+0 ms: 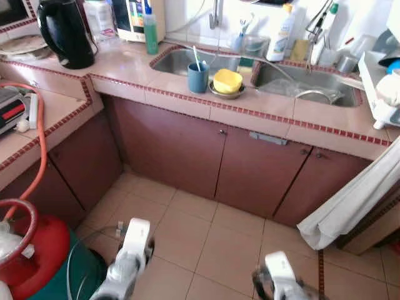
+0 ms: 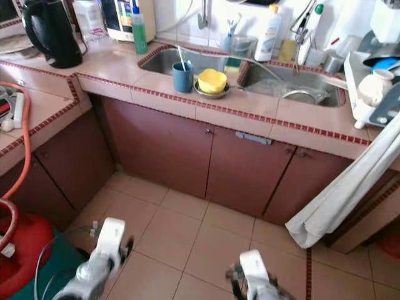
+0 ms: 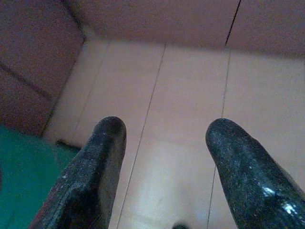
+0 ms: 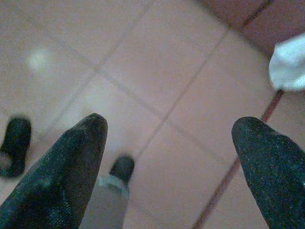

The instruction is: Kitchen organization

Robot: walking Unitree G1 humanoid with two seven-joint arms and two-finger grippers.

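1. While both arms hang low over the tiled floor [image 1: 206, 244], I see the left gripper [image 3: 164, 138] spread apart with nothing between its fingers, and the right gripper [image 4: 169, 133] also released and empty. The fingers are black, rounded and a little glossy.
2. Just beside my left arm stands a red and green gas cylinder [image 1: 44, 256] with an orange hose [image 1: 39, 144] going up to the counter. If I swing or step to the left, I think the arm could catch this soft hose.
3. On my right a white cloth [image 1: 356, 200] hangs down from the counter; it looks loose and could snag the right arm.
4. Beyond the brown cabinet doors [image 1: 206, 159], on the counter edge between the two steel sinks [image 1: 300, 81], are the things to organize: a blue cup [image 1: 198, 77] and a yellow bowl [image 1: 227, 80] in a small dish. The cup is upright near the edge, so a careless reach may push it off.
5. Farther left is a black kettle [image 1: 62, 31], smooth plastic.
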